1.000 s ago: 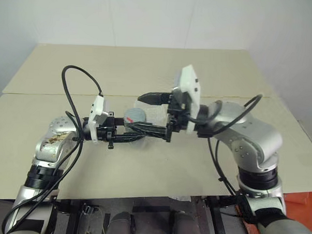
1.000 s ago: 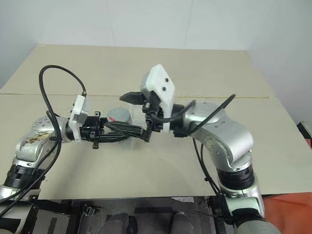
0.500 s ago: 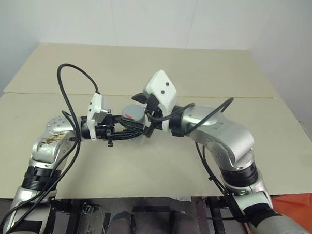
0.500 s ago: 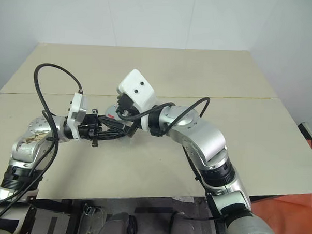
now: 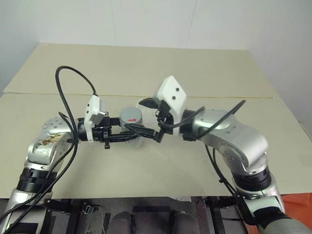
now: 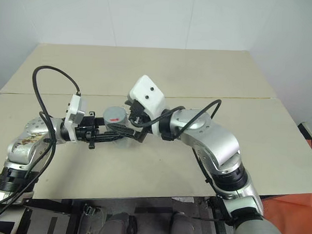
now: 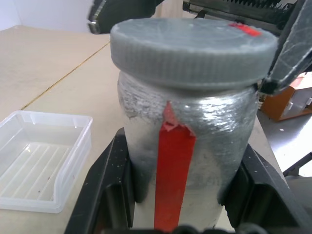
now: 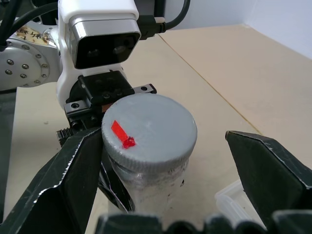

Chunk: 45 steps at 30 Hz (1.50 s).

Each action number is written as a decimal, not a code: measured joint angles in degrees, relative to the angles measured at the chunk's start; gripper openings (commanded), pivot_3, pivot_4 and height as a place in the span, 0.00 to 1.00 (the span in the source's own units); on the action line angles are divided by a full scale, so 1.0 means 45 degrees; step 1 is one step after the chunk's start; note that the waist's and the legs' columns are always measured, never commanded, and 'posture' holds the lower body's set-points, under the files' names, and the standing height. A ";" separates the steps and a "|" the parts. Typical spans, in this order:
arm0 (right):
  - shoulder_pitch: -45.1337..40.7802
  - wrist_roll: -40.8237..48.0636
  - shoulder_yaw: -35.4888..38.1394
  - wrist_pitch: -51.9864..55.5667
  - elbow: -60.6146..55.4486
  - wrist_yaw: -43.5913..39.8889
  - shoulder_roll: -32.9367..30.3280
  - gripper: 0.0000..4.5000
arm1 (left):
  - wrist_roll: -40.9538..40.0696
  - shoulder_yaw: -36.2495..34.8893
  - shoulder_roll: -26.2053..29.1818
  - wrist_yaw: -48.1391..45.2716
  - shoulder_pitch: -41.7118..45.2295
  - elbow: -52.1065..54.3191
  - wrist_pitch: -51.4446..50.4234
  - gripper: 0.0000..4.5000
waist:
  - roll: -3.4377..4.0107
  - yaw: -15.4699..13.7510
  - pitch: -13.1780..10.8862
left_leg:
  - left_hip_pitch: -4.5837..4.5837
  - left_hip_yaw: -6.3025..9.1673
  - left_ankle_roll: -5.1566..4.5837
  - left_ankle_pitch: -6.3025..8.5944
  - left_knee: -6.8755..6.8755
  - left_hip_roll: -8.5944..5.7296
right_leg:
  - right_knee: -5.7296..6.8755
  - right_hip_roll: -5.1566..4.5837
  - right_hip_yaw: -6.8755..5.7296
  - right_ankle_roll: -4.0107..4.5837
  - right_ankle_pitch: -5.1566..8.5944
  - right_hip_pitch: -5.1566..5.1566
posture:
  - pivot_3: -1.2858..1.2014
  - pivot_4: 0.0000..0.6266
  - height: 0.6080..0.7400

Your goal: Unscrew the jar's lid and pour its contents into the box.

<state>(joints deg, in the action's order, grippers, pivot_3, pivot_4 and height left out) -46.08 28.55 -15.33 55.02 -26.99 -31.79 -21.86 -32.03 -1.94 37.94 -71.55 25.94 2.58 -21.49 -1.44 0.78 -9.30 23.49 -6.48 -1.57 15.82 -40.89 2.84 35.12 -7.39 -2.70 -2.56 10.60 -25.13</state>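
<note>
My left gripper [image 5: 123, 137] is shut on the jar [image 7: 185, 161], holding it upright above the table. The jar has a cloudy wall with a red strip down its side, and its contents are hidden behind that wall. The grey lid [image 8: 148, 129], with a small red mark on top, sits on the jar. My right gripper [image 5: 139, 116] is open, with a finger on either side of the lid. One finger [image 8: 73, 175] is close against the rim and the other finger [image 8: 268, 170] stands well apart. The empty translucent box [image 7: 44, 161] lies on the table beside and below the jar.
The beige table [image 5: 147, 70] stretches far behind both arms, with a seam [image 5: 234, 97] running across it. Black cables [image 5: 69, 87] loop above the left wrist. Something orange [image 5: 297, 198] lies beyond the table's near right corner.
My right arm swung in over the lid and then back a little, with its fingers still spread. The left gripper kept the jar in place.
</note>
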 measured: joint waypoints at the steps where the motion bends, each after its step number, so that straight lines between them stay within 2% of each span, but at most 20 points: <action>1: 0.0006 0.0036 0.0059 0.0000 -0.0006 -0.0021 -0.0063 0.99 | -0.0028 -0.0070 0.0000 0.0010 -0.0019 0.0030 -0.0002 0.43 | 0.0000 -0.0001 0.0000 | 0.0000 0.0000 0.0000 0.0000 0.0000 0.0000 | -0.0001 0.0000 0.0001 0.0000 0.0000 0.0000 | 0.52 0.24 1.00; 4: 0.0052 0.0242 0.0297 0.0000 -0.0066 -0.0053 -0.0343 0.99 | -0.0175 -0.0384 0.0011 0.0056 -0.0181 0.0074 -0.0012 0.43 | 0.0000 -0.0002 0.0000 | -0.0001 0.0000 -0.0001 0.0001 0.0000 0.0000 | -0.0001 0.0000 0.0000 0.0000 0.0000 0.0001 | 0.52 0.24 1.00; 9: 0.0152 -0.0271 0.1670 -0.0017 0.0640 0.0380 -0.1160 0.99 | -0.0380 -0.0426 0.0107 -0.0287 -0.0530 0.0570 -0.0013 0.43 | -0.0001 -0.0088 0.0000 | 0.0005 -0.0002 -0.0011 0.0007 -0.0003 -0.0001 | -0.0009 -0.0002 0.0000 0.0000 0.0000 0.0001 | 0.52 0.24 1.00; 17: 0.0439 -0.0257 0.1750 -0.0153 0.0604 -0.0281 -0.1661 0.99 | -0.0379 -0.0424 0.0088 -0.0264 -0.0520 0.0698 -0.0003 0.43 | -0.0001 0.0014 0.0000 | -0.0003 -0.0004 -0.0048 0.0028 0.0006 -0.0001 | -0.0010 -0.0001 0.0006 0.0000 0.0000 -0.0003 | 0.52 0.24 1.00; 21: 0.0447 0.0552 0.1998 -0.0173 0.0297 -0.1119 -0.1739 0.99 | -0.0197 -0.0341 -0.0199 -0.0113 -0.0123 0.0115 0.0103 0.43 | -0.0001 -0.0017 0.0000 | -0.0001 -0.0002 -0.0051 0.0030 0.0003 -0.0003 | -0.0014 -0.0001 0.0005 0.0000 0.0000 -0.0001 | 0.52 0.24 1.00; 24: 0.0245 0.1412 0.2265 -0.0172 -0.0078 -0.1511 -0.1427 0.99 | 0.0177 -0.0110 -0.0504 -0.0060 0.0513 -0.0687 0.0441 0.43 | -0.0001 -0.0046 0.0000 | -0.0002 0.0001 -0.0049 0.0028 0.0001 -0.0005 | -0.0012 -0.0001 -0.0001 0.0000 0.0000 0.0005 | 0.52 0.24 1.00; 28: -0.0213 0.1511 0.1951 -0.0172 -0.0148 -0.1277 -0.0836 0.99 | 0.0382 0.0195 -0.0851 -0.0194 0.1112 -0.1226 0.0730 0.43 | -0.0001 -0.0024 0.0000 | 0.0000 -0.0001 -0.0040 0.0023 0.0001 -0.0004 | -0.0007 -0.0001 -0.0001 0.0000 -0.0001 0.0003 | 0.52 0.24 1.00; 34: -0.0696 0.0895 0.0900 -0.0210 0.0211 -0.0556 0.0238 0.99 | 0.0599 0.0369 -0.0938 -0.0366 0.1241 -0.1343 0.0905 0.43 | 0.0000 0.0017 0.0000 | 0.0001 -0.0002 -0.0003 0.0002 0.0002 -0.0003 | 0.0000 -0.0001 -0.0001 0.0000 0.0000 -0.0002 | 0.52 0.24 1.00; 45: -0.1121 -0.0725 -0.0169 -0.0815 0.1650 -0.0040 0.1080 0.99 | 0.0609 0.0361 -0.0899 -0.0478 0.1238 -0.1407 0.0903 0.43 | 0.0000 0.0006 0.0000 | 0.0009 0.0000 0.0001 -0.0001 0.0002 -0.0002 | 0.0006 -0.0001 -0.0005 0.0000 -0.0001 -0.0003 | 0.52 0.24 1.00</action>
<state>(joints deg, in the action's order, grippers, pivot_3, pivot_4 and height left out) -51.13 25.29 -16.09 51.36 -19.57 -31.97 -17.00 -29.29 -0.31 33.89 -73.70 31.52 -3.75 -17.43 -1.44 0.81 -9.30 23.53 -6.48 -1.56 15.82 -40.88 2.83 35.15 -7.39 -2.73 -2.56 10.60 -25.15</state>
